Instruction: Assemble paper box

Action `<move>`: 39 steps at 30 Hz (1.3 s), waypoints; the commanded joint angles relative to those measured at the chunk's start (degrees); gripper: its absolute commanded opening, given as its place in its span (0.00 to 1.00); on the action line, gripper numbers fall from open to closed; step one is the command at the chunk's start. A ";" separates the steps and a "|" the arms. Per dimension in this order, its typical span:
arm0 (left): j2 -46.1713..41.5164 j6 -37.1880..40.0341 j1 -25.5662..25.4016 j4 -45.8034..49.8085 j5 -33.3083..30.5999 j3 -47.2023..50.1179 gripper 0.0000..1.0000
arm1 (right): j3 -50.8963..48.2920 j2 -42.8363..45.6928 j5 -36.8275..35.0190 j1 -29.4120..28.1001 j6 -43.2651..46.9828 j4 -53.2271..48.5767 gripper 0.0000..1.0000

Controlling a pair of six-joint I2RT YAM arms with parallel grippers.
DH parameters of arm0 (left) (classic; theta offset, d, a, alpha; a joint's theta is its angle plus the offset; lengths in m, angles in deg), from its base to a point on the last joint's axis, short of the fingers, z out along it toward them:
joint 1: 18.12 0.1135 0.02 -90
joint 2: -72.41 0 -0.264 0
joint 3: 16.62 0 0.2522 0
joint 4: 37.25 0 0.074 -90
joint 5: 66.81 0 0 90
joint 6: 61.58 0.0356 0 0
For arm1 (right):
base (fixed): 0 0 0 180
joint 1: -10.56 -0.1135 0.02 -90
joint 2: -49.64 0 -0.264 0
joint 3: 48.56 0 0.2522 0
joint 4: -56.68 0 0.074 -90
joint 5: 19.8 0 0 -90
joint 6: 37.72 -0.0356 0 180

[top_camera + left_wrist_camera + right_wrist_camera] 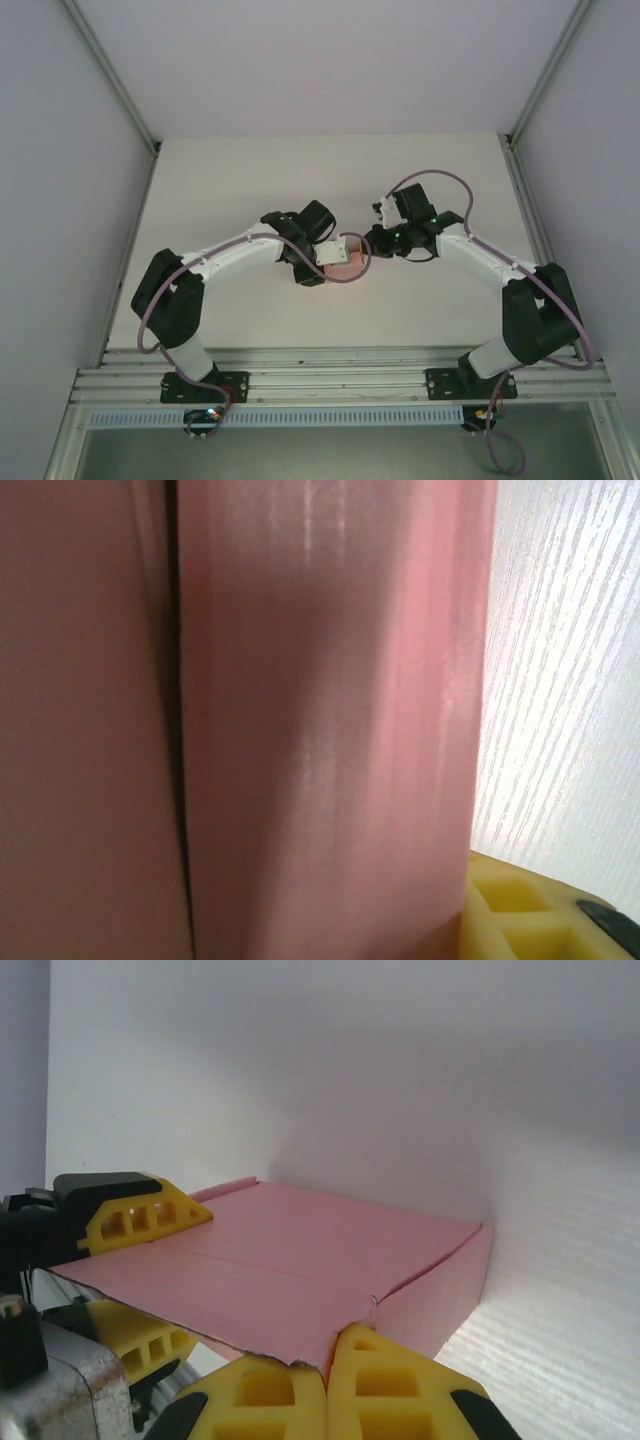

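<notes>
The paper box (348, 268) is a small shallow pink card box at the table's middle, between both grippers. In the right wrist view the paper box (320, 1240) lies with its lid flat. My left gripper (195, 1278) holds its left side, one yellow finger (130, 1215) on top and one finger (130, 1335) underneath. My right gripper (328, 1360) is shut, and its tips touch the box's near corner, where the lid's ragged edge meets the side wall. From above, the left gripper (325, 262) and right gripper (372, 240) face each other. The box's pink wall (330, 730) shows close up beside one left fingertip (520, 920).
The white table (300, 180) stretches behind and to both sides of the arms. Metal frame posts (130, 100) and pale walls enclose it. The arm bases sit on the rail (340, 385) at the near edge.
</notes>
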 commanded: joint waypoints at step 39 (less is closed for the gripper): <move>-22.23 -18.46 1.17 -11.45 -4.82 10.51 1.00 | -10.25 0.21 -39.74 -20.41 8.10 13.70 0.00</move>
